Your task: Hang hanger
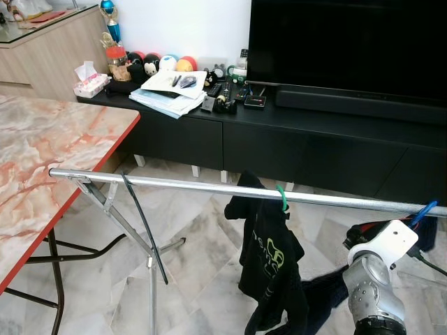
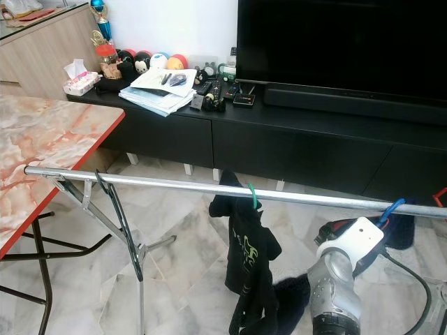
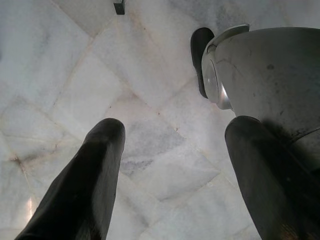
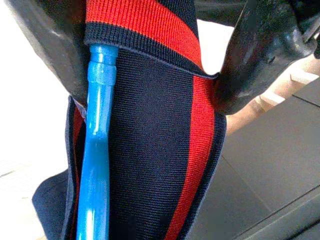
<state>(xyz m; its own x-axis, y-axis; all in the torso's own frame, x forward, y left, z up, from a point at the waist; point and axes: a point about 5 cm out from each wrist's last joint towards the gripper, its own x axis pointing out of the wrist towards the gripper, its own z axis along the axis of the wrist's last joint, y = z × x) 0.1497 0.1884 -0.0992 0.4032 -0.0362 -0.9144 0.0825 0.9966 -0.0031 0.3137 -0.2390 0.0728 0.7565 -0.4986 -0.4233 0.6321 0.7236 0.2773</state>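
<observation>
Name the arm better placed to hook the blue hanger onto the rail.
Right. The right gripper is open around the blue hanger and striped garment, up by the rail. The left gripper hangs open over the floor.

Green lettering is printed on the black shirt point(image 1: 269, 258) hung on the rail point(image 1: 209, 185), but it cannot be read. No other text is legible.

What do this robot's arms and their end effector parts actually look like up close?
The right arm is silver metal with ribbed joints, topped by a white wrist block with a black cable trailing off. The left end effector has two long, rounded, matte black fingers.
</observation>
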